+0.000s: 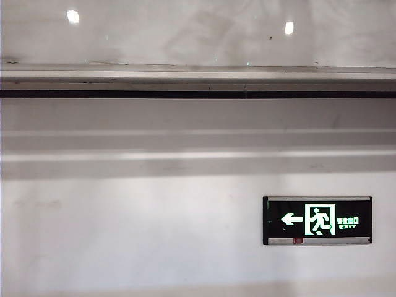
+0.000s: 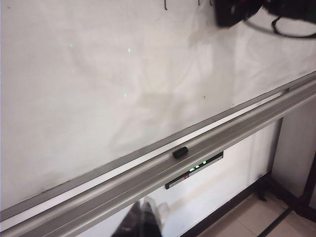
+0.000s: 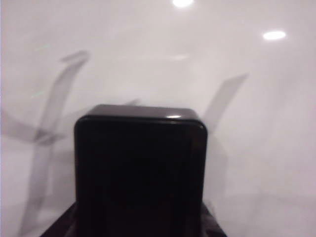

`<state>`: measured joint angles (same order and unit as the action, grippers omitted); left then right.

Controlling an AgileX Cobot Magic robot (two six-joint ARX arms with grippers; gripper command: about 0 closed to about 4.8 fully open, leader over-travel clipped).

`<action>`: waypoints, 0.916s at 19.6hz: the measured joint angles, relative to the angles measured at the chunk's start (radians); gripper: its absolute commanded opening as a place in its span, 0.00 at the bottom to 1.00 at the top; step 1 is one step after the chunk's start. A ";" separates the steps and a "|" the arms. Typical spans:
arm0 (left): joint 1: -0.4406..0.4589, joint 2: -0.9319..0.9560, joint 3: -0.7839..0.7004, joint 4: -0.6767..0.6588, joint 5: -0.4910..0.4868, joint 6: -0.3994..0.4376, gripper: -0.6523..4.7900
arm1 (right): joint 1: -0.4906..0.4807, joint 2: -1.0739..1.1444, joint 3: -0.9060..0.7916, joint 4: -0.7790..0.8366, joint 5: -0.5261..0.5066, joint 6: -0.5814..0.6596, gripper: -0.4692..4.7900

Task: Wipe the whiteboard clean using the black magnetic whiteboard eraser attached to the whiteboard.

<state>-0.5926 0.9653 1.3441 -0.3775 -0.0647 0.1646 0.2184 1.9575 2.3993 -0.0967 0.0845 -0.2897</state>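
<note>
Both fingers of right gripper clamp eraser at whiteboard; left gripper's fingers unreadable.

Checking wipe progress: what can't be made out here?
Right gripper: blurred and cut off by the frame edge, left wrist view; behind the eraser in its own.
Left gripper: dark tip only, cut off by the edge, left wrist view.
Small black thing on the tray: too small, left wrist view.

We see the whiteboard, glossy and faintly smudged, edged below by a long silver-grey tray. A small black capped object lies on that tray. The eraser sits against the board's surface.
</note>
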 measured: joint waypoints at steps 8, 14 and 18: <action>0.000 0.000 0.000 0.000 0.000 0.000 0.11 | -0.013 -0.003 0.002 0.152 0.056 -0.023 0.08; 0.000 -0.001 0.000 0.000 0.000 0.000 0.11 | 0.029 0.004 0.008 -0.017 -0.205 -0.028 0.08; 0.000 -0.002 0.000 0.000 0.000 0.000 0.11 | 0.073 0.022 0.010 -0.053 -0.269 -0.064 0.08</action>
<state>-0.5930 0.9638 1.3445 -0.3771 -0.0647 0.1650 0.2913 1.9797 2.4092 -0.1493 -0.1844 -0.3542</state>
